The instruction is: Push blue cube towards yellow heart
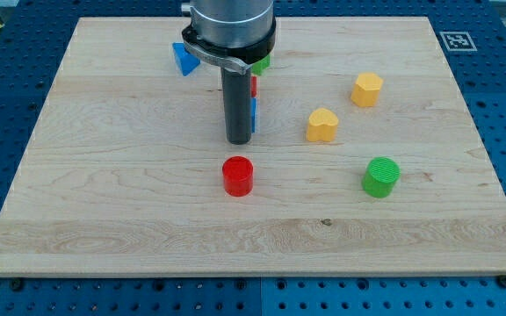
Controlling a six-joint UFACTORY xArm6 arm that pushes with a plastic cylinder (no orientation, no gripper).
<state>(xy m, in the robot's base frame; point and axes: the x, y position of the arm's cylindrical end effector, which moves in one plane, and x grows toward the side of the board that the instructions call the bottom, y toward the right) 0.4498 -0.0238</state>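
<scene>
My tip (239, 140) rests on the board just above the red cylinder (237, 175). The blue cube (254, 114) is almost wholly hidden behind the rod; only a thin blue sliver shows at the rod's right edge, touching or very close to it. The yellow heart (322, 125) lies to the right of the rod, apart from the cube's sliver.
A yellow hexagonal block (367, 89) sits up and right of the heart. A green cylinder (380, 176) is at the lower right. A blue triangular block (184, 60) is at the upper left. A green block (261, 63) and a red sliver (254, 86) peek out behind the arm.
</scene>
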